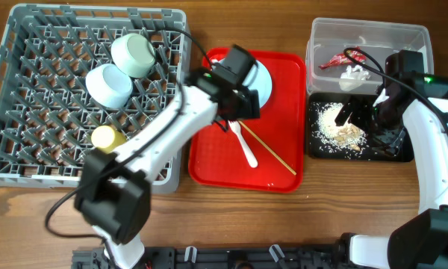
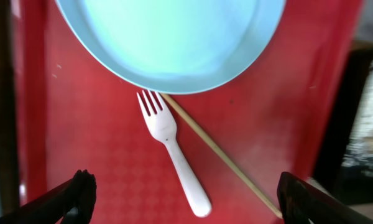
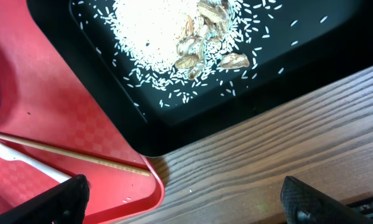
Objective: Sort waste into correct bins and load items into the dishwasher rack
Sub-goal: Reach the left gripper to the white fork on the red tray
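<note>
Both left gripper [image 2: 188, 198] and right gripper [image 3: 188, 200] gape empty; left arm [image 1: 172, 125] hides perhaps half the plate [image 1: 264, 84].

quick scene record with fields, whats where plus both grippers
rack: green bowl, blue bowl, yellow cup inside
red tray: plate, fork, chopstick
clear tub: red wrapper, tissue
black tray: rice scraps
left gripper: open, empty, above fork
right gripper: open, empty, above black tray
</note>
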Robot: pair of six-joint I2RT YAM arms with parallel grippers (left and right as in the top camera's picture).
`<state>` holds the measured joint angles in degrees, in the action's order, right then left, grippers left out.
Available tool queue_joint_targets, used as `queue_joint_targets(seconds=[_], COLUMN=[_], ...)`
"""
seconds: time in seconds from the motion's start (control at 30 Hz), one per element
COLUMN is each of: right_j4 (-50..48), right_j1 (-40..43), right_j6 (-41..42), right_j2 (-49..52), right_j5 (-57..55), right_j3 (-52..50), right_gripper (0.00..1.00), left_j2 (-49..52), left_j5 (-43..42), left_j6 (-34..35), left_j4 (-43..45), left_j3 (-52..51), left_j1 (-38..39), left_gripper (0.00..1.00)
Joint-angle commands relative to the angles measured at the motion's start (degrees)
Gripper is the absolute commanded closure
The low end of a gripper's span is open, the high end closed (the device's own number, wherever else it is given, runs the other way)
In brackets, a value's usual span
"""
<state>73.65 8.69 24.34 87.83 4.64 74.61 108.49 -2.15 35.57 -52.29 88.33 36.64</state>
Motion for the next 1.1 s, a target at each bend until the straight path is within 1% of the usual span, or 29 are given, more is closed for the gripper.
queue_joint_targets(seconds=[0.0,0.2,0.43,0.9,1.07], right_j4=[-0.09,-0.09,-0.09,-0.07,-0.07], right_j1=[0.07,0.07,0.07,0.07,0.07], right_j6=[-0.37,-0.37,-0.35,-0.35,-0.35], right_j2=[-1.07,-1.05,-1.05,-1.07,-1.07], right_j5=[-0.2,-0.2,-0.17,-0.17,-0.17], right_j3=[1.14,1.14,1.14,1.14,1.14], right_gripper=[0.0,0.0,0.0,0.0,0.0], left_j2=[4.46,9.94,13.03,14.05,14.16], left_j5=[3.56,3.56,4.72,6.01,8.76], left_j6=[2.91,2.89,2.89,2.89,2.89], left_j4=[0.13,0.13,0.57,2.45,2.84], left_j3=[-0.37,-0.37,-0.37,-2.12,-3.67], left_j1=[2.1,2.84,2.78,2.78,2.78], left_gripper=[0.09,0.12,0.13,0.16,0.16])
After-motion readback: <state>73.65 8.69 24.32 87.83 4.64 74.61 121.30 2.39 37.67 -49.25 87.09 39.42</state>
